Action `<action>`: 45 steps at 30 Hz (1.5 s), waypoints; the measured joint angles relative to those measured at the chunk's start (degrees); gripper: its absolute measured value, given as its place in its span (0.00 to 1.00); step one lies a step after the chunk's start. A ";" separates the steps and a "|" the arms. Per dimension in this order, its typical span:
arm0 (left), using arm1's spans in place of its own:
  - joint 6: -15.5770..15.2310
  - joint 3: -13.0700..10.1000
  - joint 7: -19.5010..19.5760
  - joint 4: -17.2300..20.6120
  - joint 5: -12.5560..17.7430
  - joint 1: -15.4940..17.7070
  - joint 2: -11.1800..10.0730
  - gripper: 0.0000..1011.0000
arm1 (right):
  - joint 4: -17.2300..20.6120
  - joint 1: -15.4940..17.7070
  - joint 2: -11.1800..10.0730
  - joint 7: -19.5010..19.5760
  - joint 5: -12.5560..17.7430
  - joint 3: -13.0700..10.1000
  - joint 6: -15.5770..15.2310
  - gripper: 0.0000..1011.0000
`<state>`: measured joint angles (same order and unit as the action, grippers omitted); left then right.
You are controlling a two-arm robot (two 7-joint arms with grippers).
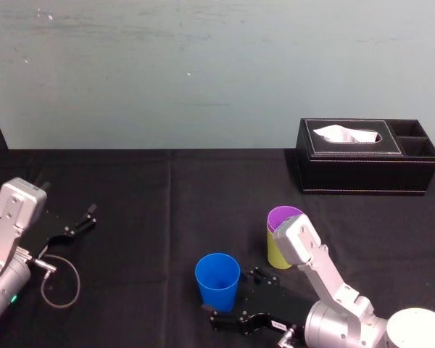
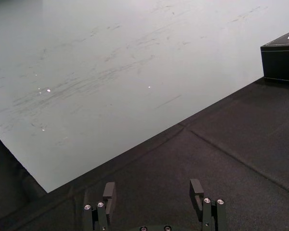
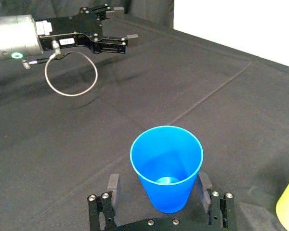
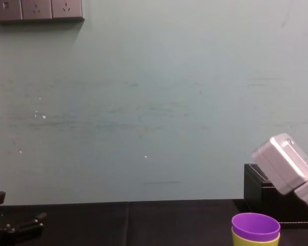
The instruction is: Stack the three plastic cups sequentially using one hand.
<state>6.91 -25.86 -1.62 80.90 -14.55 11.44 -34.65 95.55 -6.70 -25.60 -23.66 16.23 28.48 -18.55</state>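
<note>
Cups number three: purple cup nested in green cup, blue cup between right pincer, fingers parted. Left pincer idles at left, likewise parted.

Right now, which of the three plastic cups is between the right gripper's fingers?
The blue cup: it stands alone between the open fingers of the right gripper. The purple cup is nested in the lime-green cup.

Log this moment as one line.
right gripper: open around blue cup | purple cup: nested in lime-green cup | left gripper: open, parked left
</note>
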 joint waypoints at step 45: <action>0.00 0.00 0.00 0.00 0.00 0.00 0.00 0.99 | -4.35 -1.30 3.88 1.90 -0.04 -0.42 -0.23 0.99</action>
<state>6.91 -25.86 -1.62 80.90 -14.55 11.43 -34.64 91.20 -8.00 -21.72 -21.76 16.19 28.06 -18.79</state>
